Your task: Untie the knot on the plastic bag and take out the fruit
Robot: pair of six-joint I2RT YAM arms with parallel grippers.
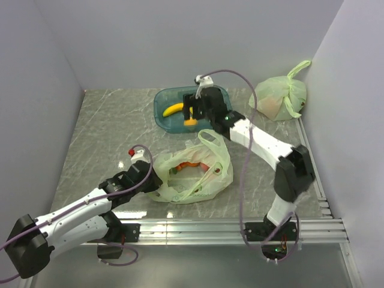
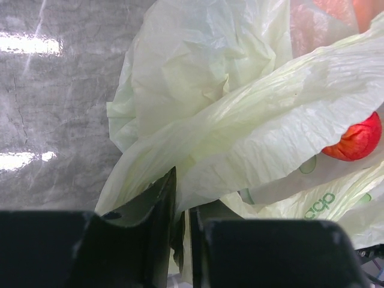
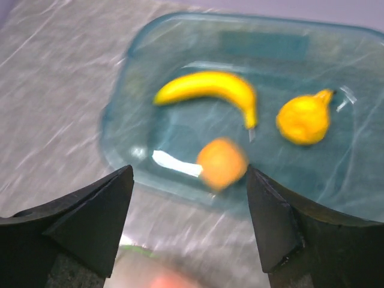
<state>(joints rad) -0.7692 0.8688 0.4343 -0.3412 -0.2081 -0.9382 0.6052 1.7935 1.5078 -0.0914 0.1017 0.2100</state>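
A thin translucent pale green plastic bag point(image 1: 195, 180) lies crumpled at the middle of the grey marbled tabletop point(image 1: 108, 138). Its mouth gapes upward, and one loop handle point(image 1: 207, 137) lies loose at the bag's 12 o'clock edge. Reddish and orange fruit pieces point(image 1: 193, 165) show inside the mouth. In the left wrist view a round red apple point(image 2: 355, 140) sits between folds of film at 3 o'clock. The left gripper point(image 1: 153, 180) meets the bag at its 9 o'clock edge. Its dark fingers point(image 2: 157, 231) are clenched on a pinch of the pale film, with almost no gap between them. At 12 o'clock from the bag sits a shallow translucent teal plastic bin point(image 1: 161, 108), and the right gripper point(image 1: 192, 115) hangs above it. Its fingers point(image 3: 99, 219) are spread wide and grasp nothing. Below them the bin holds a curved yellow banana point(image 3: 207, 90), a yellow lemon-like fruit point(image 3: 303, 118) with a short stem, and a small round orange point(image 3: 222, 163), which is blurred. A second tied pale green bag point(image 1: 279, 96), pinkish-orange through its film, rests at 2 o'clock from the open bag, well apart from it and by the right wall.
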